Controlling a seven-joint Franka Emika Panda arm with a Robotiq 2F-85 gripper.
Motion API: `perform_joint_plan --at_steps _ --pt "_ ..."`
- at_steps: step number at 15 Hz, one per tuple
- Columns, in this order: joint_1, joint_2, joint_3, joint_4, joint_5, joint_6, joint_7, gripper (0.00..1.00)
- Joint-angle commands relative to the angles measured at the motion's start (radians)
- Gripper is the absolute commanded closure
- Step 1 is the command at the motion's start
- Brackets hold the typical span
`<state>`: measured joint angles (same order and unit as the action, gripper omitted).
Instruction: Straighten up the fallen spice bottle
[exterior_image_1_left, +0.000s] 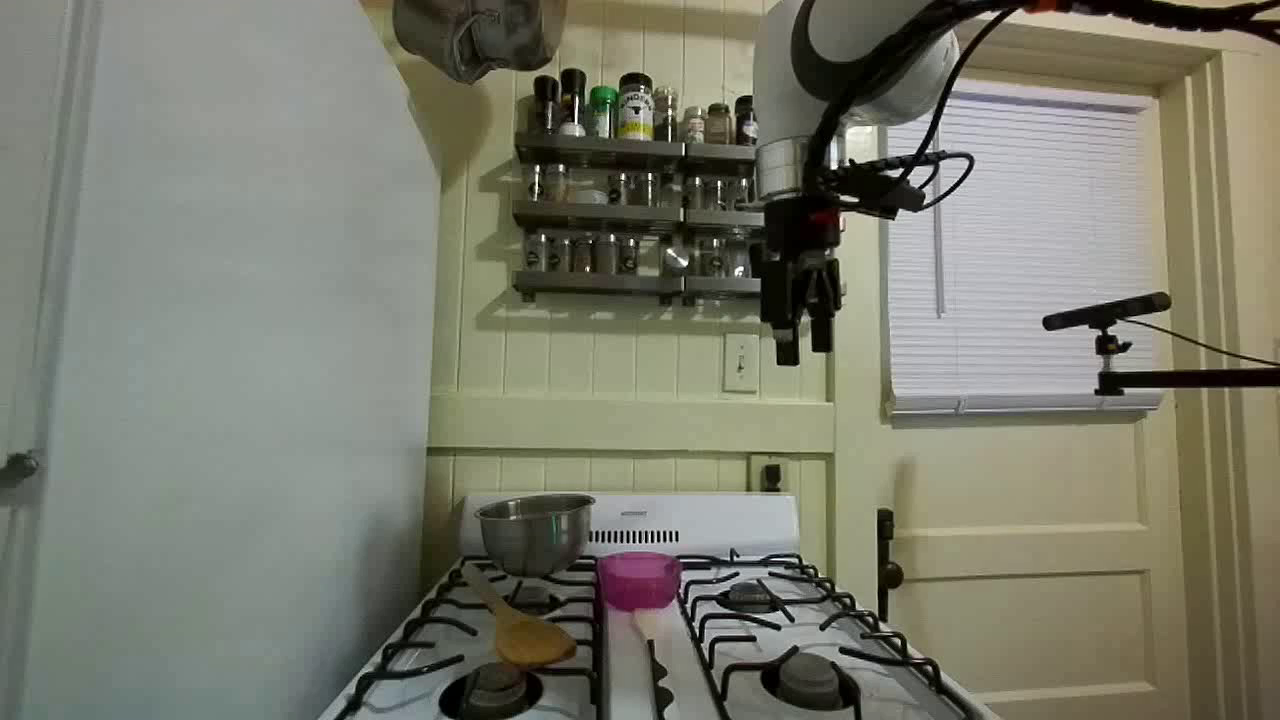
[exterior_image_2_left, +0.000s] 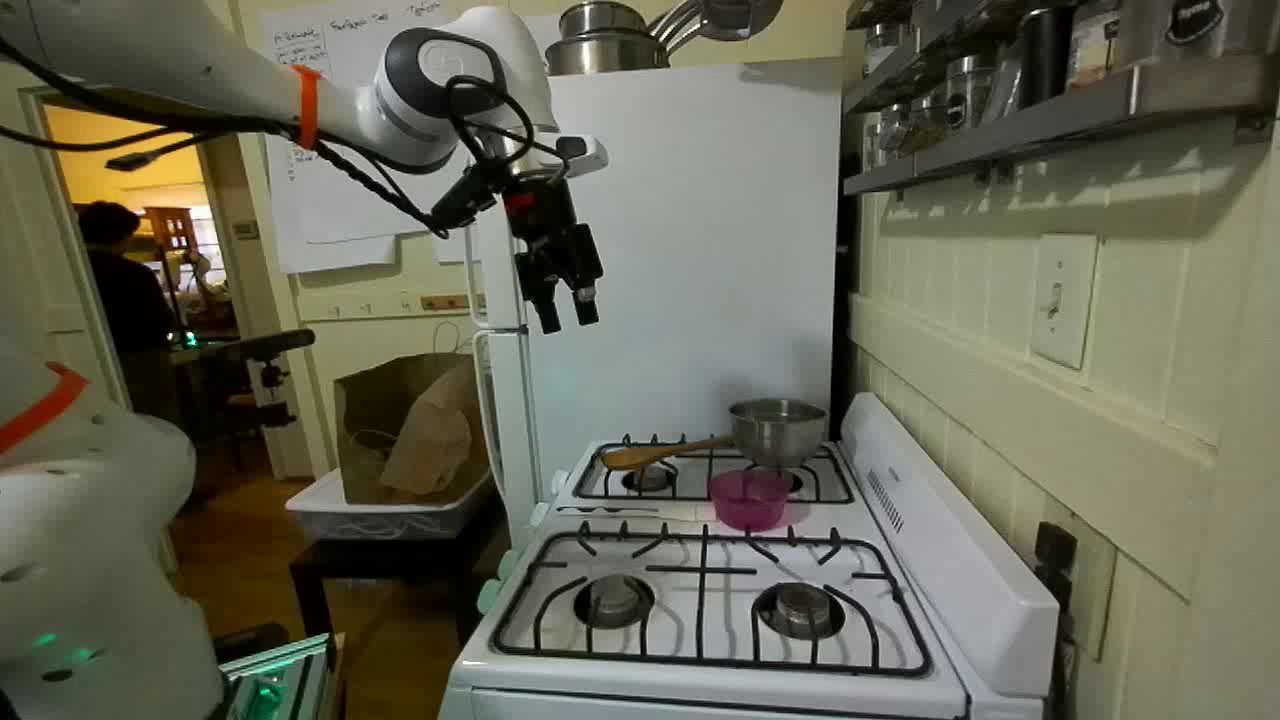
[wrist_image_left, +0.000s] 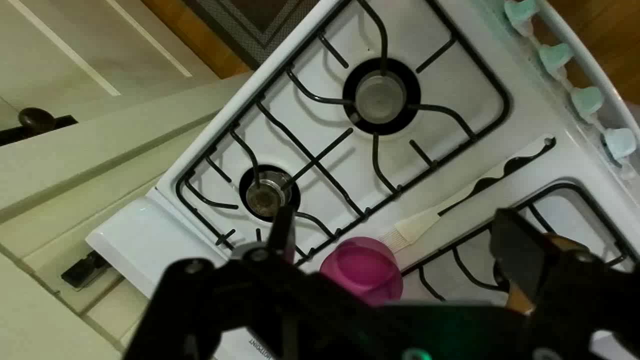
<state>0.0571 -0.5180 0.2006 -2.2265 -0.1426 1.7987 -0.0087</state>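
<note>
Nearest in the kitchen is a white stove (exterior_image_1_left: 626, 690), its front edge cut off in an exterior view. Just beyond its near left burner (exterior_image_1_left: 497, 686) lies a wooden spoon (exterior_image_1_left: 535, 641), the handle running farther left and back. Along the middle strip lies a brush (wrist_image_left: 419, 226) whose pale handle is hard to part from the white enamel. At its bristles sits a pink bowl (exterior_image_1_left: 640, 582); whether the two touch cannot be told. Farther back on the left stands a metal bowl (exterior_image_1_left: 536, 537).

High above all these hangs the gripper (exterior_image_1_left: 804, 342), pointing down, its fingers spread well apart. In the wrist view one finger covers much of the wooden spoon, and the gripper's dark body cuts into the pink bowl.

Across the far wall (exterior_image_1_left: 600, 360) run the spice shelves (exterior_image_1_left: 600, 284), their right part blocked by the gripper in an exterior view. On the lowest of the left set, at its right end, the spice bottle (exterior_image_1_left: 677, 262) seems to lie on its side, round end facing the room; its body is too small to make out clearly. Jars (exterior_image_1_left: 584, 255) stand to its left, labels unreadable at this size.
</note>
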Motion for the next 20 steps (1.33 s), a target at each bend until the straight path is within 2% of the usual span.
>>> perform_joint_plan --at_steps 1,6,7,12,16,20 --pt "0.026 0.004 -0.020 0.003 -0.011 -0.004 0.011 0.00" --pt "0.026 0.004 -0.019 0.003 -0.011 -0.004 0.011 0.00" --pt "0.000 0.012 -0.015 0.012 -0.031 0.015 0.072 0.00" --pt "-0.077 0.017 -0.027 0.023 -0.165 0.230 0.225 0.00" --pt "-0.147 0.045 -0.011 0.047 -0.250 0.393 0.388 0.00" --pt "-0.228 0.096 0.013 0.088 -0.419 0.622 0.479 0.00"
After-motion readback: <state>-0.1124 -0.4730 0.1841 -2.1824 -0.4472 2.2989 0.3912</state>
